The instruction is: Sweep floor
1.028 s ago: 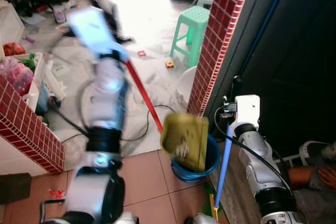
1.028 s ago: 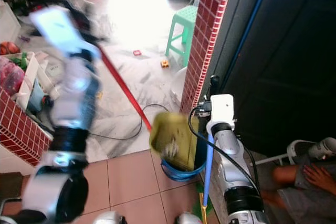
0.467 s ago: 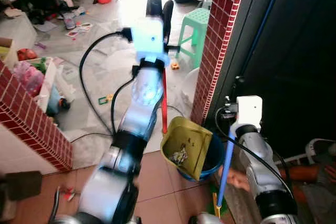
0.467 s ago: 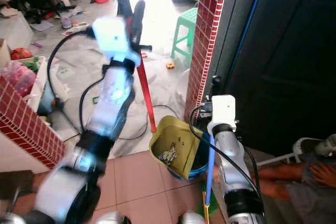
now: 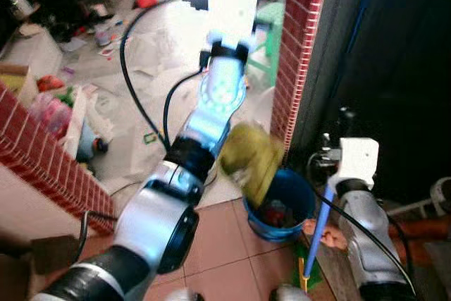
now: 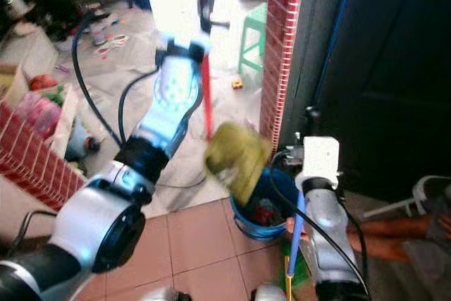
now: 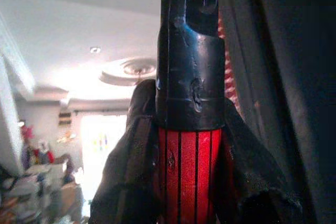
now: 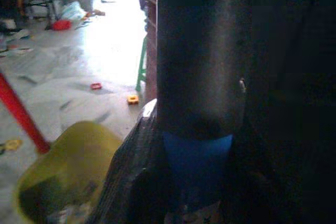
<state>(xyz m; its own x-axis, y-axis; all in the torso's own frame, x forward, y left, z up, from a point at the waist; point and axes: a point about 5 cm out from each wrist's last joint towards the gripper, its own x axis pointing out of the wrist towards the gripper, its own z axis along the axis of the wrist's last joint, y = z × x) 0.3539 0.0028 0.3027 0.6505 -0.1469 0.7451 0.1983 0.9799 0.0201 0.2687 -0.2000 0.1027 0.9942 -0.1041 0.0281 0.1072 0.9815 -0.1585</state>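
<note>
A yellow-green dustpan [image 5: 250, 160] hangs tilted, mouth down, over the rim of a blue bucket [image 5: 282, 206] on the tiled floor. Red scraps lie inside the bucket. The pan's red handle [image 6: 206, 96] rises steeply to my raised left arm. In the left wrist view my left gripper [image 7: 189, 166] is shut on this red handle just below its black end cap. My right gripper [image 8: 197, 161] is shut on the blue broom handle [image 5: 318, 227], which stands nearly upright beside the bucket, against the dark door.
A red brick pillar [image 5: 299, 47] stands right behind the bucket. A green stool [image 6: 251, 37] is beyond it. A low brick wall [image 5: 42, 153] runs along the left. Toys and boxes litter the grey floor. A person's legs [image 6: 394, 227] lie at lower right.
My left arm has swung up and to the right, standing the red handle upright and tipping the dustpan over the bucket. The right arm keeps holding the broom. The camera has shifted.
</note>
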